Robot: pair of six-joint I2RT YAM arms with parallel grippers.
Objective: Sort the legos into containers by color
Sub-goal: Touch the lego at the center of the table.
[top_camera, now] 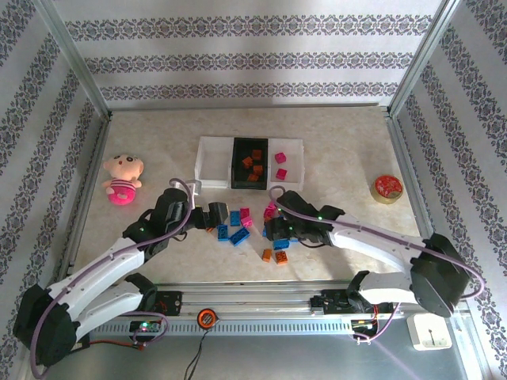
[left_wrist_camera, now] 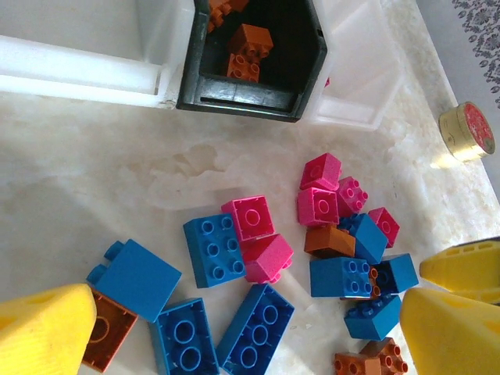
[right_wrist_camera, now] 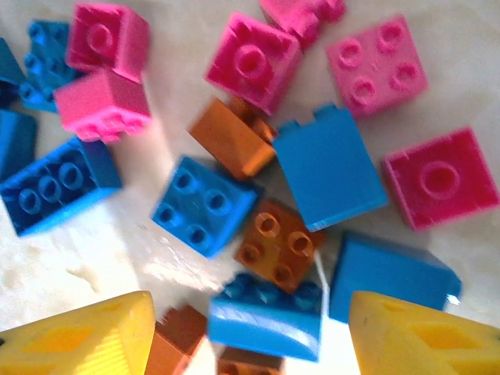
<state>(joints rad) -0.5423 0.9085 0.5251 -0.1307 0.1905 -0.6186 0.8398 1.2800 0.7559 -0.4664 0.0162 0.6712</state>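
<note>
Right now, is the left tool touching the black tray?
Apart. The left wrist view shows the left tool low in frame, with bare table and loose legos between it and the black tray.

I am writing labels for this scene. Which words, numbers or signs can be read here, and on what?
None can be read as text.
Tape roll: red face, any print too small to read.
White device at the near right corner: face too blurred to read.

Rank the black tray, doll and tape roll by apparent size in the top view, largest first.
1. The black tray and the doll look about alike, so they are left unranked.
2. The tape roll is clearly smallest.
</note>
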